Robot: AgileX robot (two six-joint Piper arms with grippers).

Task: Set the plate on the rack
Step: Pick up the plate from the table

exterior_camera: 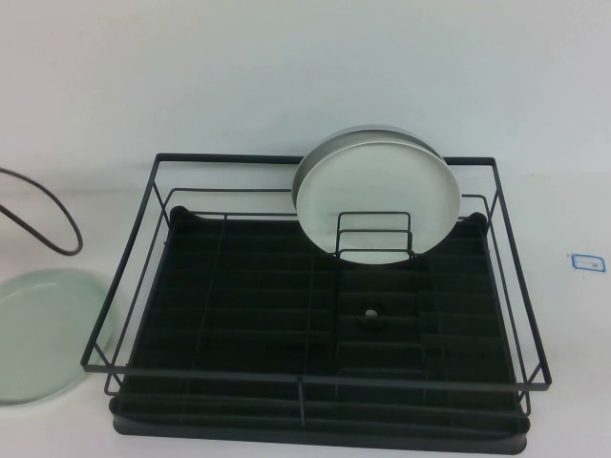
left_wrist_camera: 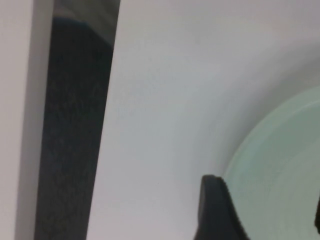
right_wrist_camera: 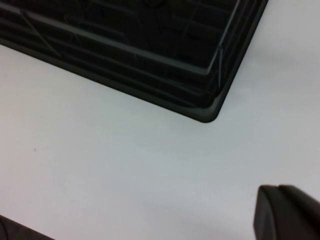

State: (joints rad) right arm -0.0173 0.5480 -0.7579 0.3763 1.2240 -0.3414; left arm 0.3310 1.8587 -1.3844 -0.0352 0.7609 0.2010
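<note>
- Left gripper [left_wrist_camera: 265, 220] hangs over the table, off the rack's left side, with the plate's rim between its two dark fingers [left_wrist_camera: 217, 212]. The wide gap says the jaws are spread, gripping nothing, lined up for a pinch on the rim, by my read.
- The plate [left_wrist_camera: 285, 170] sits right under it: pale mint-green, glossy, round, with a shallow raised rim. From the high camera it lies flat on the white table at the lower left, just beside the rack's left wire edge and not in it.
- Right gripper [right_wrist_camera: 287, 215] hovers over bare white table near a corner of the rack; it is closed. It carries nothing visible, and looks parked.
- The rack [exterior_camera: 143, 224] is black wire around a ribbed black tray base, with small upright dividers.
- Two whiter, greyish plates [exterior_camera: 377, 196] stand on edge at the back, propped by the dividers.
- A dark cable [exterior_camera: 57, 219] loops at the left.
</note>
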